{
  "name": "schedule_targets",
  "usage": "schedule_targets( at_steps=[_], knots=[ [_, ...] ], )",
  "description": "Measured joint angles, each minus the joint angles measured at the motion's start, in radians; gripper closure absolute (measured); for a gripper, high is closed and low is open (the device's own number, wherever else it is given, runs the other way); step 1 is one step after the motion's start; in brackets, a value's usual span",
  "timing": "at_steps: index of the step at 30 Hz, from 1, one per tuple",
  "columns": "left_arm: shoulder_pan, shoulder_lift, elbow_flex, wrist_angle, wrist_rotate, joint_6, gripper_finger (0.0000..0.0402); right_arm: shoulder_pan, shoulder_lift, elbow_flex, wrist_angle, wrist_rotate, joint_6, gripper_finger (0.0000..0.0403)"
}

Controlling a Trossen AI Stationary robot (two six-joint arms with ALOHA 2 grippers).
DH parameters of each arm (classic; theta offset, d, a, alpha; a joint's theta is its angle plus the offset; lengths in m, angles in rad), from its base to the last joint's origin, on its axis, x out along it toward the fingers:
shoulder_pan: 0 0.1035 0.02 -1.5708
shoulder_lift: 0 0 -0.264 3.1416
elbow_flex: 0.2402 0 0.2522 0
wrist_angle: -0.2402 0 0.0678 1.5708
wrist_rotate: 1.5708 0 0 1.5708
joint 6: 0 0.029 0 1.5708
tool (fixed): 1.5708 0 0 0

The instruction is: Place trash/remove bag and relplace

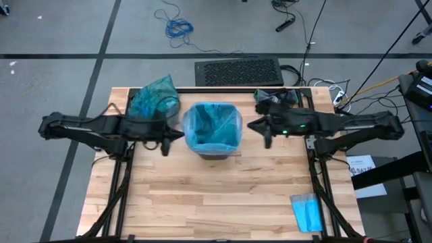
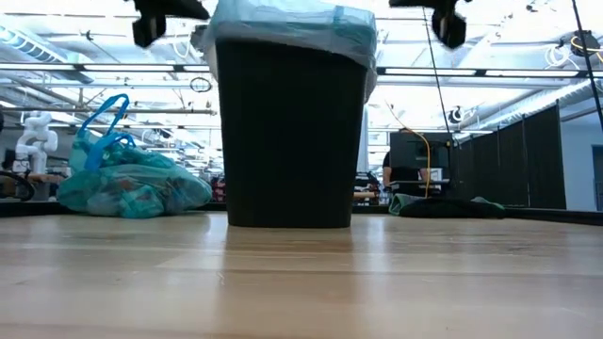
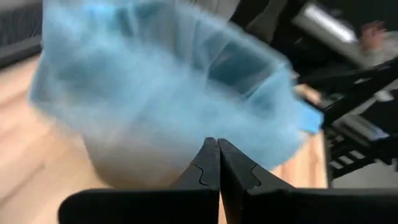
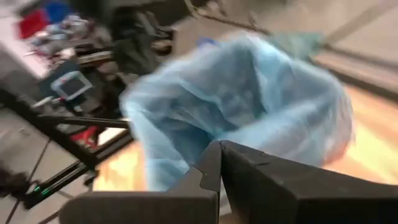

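Now we see the new bag (image 1: 214, 128) lining the bin (image 2: 289, 132) at mid-bench, its rim folded over the top. The old bag (image 1: 154, 98), tied and full, sits far left. Our left hand (image 1: 168, 138) and right hand (image 1: 264, 128) flank the bin, both closed and empty. We judge the liner sits loosely; any brush from either hand could drag its rim off or tip the bin.

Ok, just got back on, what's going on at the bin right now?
The bin in the middle of the table wears a sky-blue bag over its rim. The tied-off teal bag lies on the table's far left part. The left gripper and right gripper hang on either side of the bin, fingers shut, holding nothing.
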Motion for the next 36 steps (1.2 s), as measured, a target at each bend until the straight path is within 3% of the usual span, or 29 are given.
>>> schedule_targets(
  at_steps=[6, 11, 16, 23, 31, 36],
  knots=[
    [-0.035, -0.133, -0.024, 0.023, -0.067, 0.074, 0.0402, 0.029, -0.164, 0.0, -0.009, -0.006, -0.184, 0.0403],
    [-0.046, -0.291, -0.155, 0.108, -0.082, 0.065, 0.0402, 0.033, -0.277, -0.052, -0.004, -0.005, -0.224, 0.0403],
    [-0.046, -0.451, -0.305, 0.215, -0.084, 0.038, 0.0402, 0.033, -0.38, -0.219, 0.135, -0.001, -0.175, 0.0403],
    [-0.046, -0.637, -0.434, 0.221, -0.083, -0.007, 0.0402, 0.033, -0.493, -0.454, 0.336, -0.019, -0.059, 0.0403],
    [-0.046, -0.833, -0.584, 0.213, -0.079, -0.057, 0.0402, 0.033, -0.522, -0.685, 0.632, -0.058, 0.054, 0.0403],
    [-0.046, -0.85, -0.621, 0.206, -0.075, -0.112, 0.0402, 0.033, -0.522, -0.803, 0.789, -0.058, 0.079, 0.0403]
  ],
)
